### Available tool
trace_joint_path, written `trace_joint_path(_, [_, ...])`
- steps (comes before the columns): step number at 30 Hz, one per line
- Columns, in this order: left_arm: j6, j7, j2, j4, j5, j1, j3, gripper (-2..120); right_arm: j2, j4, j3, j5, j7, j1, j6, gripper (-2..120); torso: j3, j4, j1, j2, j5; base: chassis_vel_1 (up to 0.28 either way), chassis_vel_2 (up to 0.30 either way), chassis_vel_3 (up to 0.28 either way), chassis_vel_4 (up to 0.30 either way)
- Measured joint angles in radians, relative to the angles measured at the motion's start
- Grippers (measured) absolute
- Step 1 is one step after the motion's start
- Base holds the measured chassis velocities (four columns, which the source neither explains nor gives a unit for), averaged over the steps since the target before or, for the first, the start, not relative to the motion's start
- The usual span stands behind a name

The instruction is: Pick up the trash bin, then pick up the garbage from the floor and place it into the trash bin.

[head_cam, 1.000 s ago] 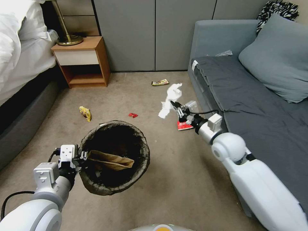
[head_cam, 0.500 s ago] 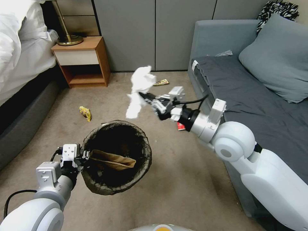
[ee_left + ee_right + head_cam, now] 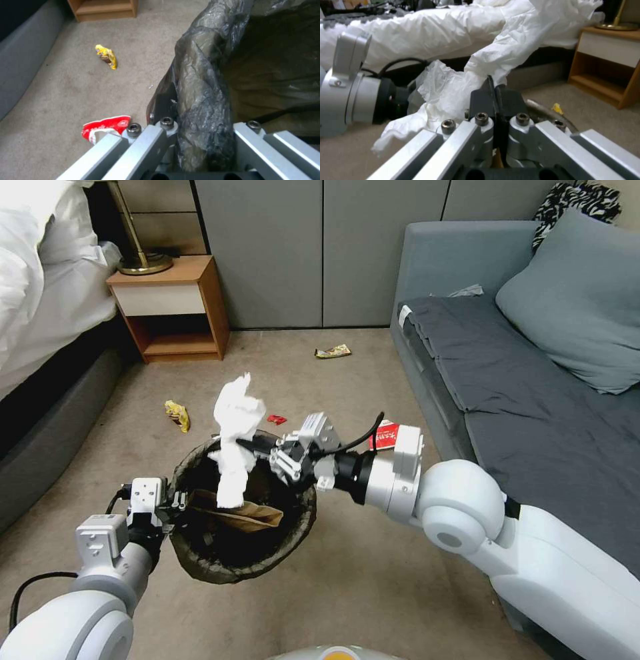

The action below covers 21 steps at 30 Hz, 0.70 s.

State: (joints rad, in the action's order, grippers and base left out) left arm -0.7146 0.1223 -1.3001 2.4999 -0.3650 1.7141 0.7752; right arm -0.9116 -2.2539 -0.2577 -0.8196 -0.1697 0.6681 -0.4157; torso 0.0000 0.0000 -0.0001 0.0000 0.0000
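Near left: left end effector (image 3: 175, 505) clamped on the liner-wrapped rim of the trash bin (image 3: 303, 513), held off the carpet, a brown paper bag (image 3: 250, 513) lying inside. Just beyond, over the bin's mouth: right end effector (image 3: 257, 445) pinched shut on a crumpled white tissue (image 3: 233, 437). Farther out on the floor: a yellow wrapper (image 3: 177, 415) left, a small red wrapper (image 3: 276, 419), a red packet (image 3: 385, 434) by the sofa (image 3: 533, 400), another wrapper (image 3: 333, 351) near the far wall.
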Motion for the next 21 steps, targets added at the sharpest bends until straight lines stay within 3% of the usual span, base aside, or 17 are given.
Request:
trace_joint_path(9, [0.0, -0.003, 0.0, 0.0, 0.0, 0.001, 0.001, 1, -0.007, 0.035, -0.06, 0.123, 0.001, 0.015, -0.005, 0, 0.0, 0.0, 0.0, 0.0, 0.0, 0.0, 0.0, 0.0, 0.0])
trace_joint_path(19, [0.0, -0.018, 0.0, 0.0, 0.002, 0.001, 0.006, 1, -0.032, 0.058, -0.105, 0.189, 0.082, 0.028, -0.029, 34, 0.0, 0.0, 0.0, 0.0, 0.0, 0.0, 0.0, 0.0, 0.0])
trace_joint_path(21, [0.0, -0.019, 0.0, 0.0, 0.002, 0.001, 0.007, 1, -0.039, 0.062, -0.108, 0.204, 0.094, 0.031, -0.036, 46, 0.0, 0.0001, 0.0, 0.0, 0.0, 0.0, 0.0, 0.0, 0.0])
